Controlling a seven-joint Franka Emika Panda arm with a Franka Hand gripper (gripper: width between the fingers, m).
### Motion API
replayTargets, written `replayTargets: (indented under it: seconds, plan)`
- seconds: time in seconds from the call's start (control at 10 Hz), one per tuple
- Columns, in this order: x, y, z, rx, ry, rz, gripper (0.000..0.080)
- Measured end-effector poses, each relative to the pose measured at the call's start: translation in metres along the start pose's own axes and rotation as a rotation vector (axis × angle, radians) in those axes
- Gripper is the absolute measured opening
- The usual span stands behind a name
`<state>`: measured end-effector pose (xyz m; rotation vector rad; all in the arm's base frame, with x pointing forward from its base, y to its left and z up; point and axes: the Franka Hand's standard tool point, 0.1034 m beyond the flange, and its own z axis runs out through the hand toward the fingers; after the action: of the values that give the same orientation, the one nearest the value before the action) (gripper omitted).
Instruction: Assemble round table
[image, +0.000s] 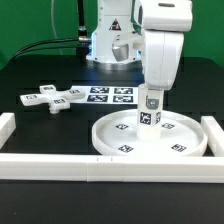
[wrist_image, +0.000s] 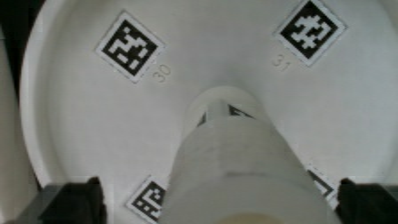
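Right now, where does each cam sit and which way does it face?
Exterior view: off the arm, looking down across the table at the round disc, cross-shaped base and marker board; the arm and gripper show.
Wrist view: on the wrist, looking down along the leg onto the disc; dark fingertips show.
Shared: disc, leg.

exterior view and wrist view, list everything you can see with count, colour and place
round disc: one, white, rimmed, tagged, on the table toward the exterior view's right
cylinder leg: one, white, tagged, upright at the disc's centre
cross-shaped base: one, white, tagged, on the table at the exterior view's left
marker board: one, white, flat behind the disc
border bars: white, on the table, across the front and at both sides of the work area
table: one, black
gripper: one, white, open, jaws either side of the leg
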<state>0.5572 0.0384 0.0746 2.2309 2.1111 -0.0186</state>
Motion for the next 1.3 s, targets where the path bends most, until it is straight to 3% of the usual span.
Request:
replayTargets:
  seconds: [0.7, 0.8, 0.9, 1.0, 1.3]
  plan:
    - [-0.0030, -0.0002, 0.0014, 0.002, -0.002, 0.031, 0.0649]
    - [-0.0031, -0.0003, 0.0015, 0.002, -0.002, 0.031, 0.0553]
    - [-0.0032, -0.0004, 0.0016, 0.003, -0.002, 0.031, 0.0553]
    - [-0.0034, -0.0004, 0.0018, 0.003, -0.002, 0.032, 0.0407]
    - [-0.0037, -0.0006, 0.0022, 0.004, -0.002, 0.032, 0.0407]
